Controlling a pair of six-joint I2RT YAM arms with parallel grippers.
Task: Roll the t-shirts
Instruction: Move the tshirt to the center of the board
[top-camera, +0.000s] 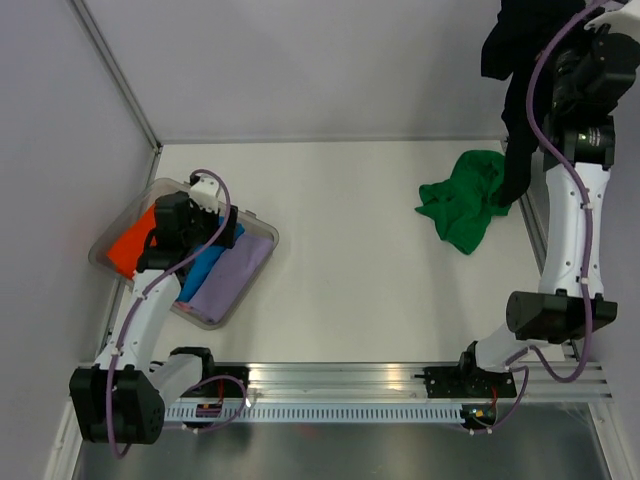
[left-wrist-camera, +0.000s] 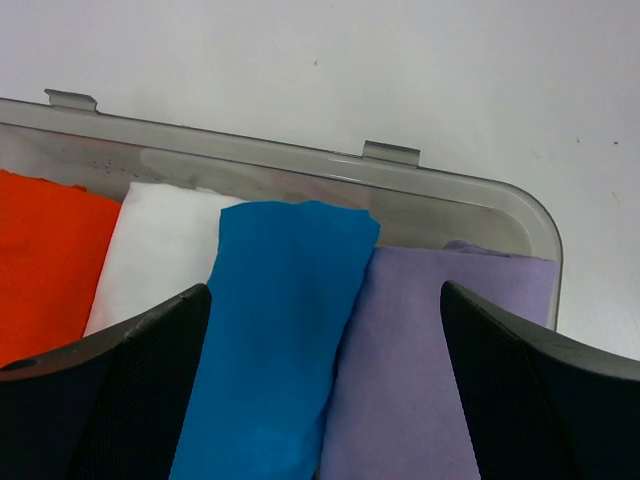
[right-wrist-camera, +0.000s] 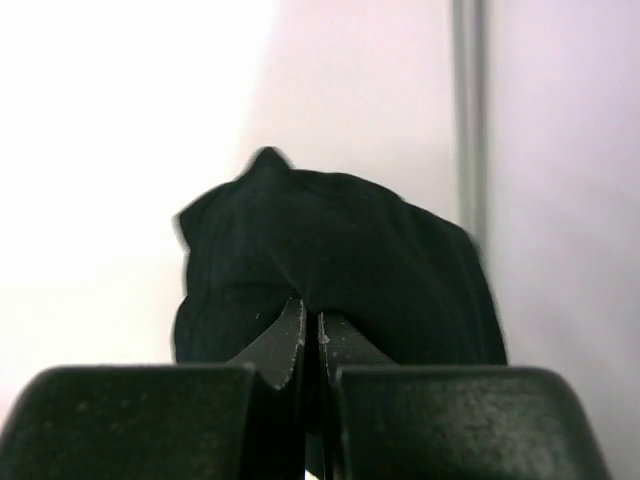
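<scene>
My right gripper (top-camera: 570, 60) is raised high at the far right and shut on a black t-shirt (top-camera: 520, 50), which hangs down from it; its lower end touches a crumpled bright green t-shirt (top-camera: 463, 208) on the table. In the right wrist view the fingertips (right-wrist-camera: 296, 335) pinch the black cloth (right-wrist-camera: 340, 260). My left gripper (top-camera: 205, 195) is open above a clear tub (top-camera: 262, 232) at the left. Its fingers (left-wrist-camera: 130, 390) frame rolled blue (left-wrist-camera: 275, 340) and lilac (left-wrist-camera: 420, 360) shirts; white (left-wrist-camera: 155, 260) and orange (left-wrist-camera: 45, 260) ones lie beside them.
The tub's far rim (left-wrist-camera: 300, 160) has two clips. A metal frame post (top-camera: 120, 75) runs along the back left wall. A rail (top-camera: 340, 380) crosses the near edge between the arm bases.
</scene>
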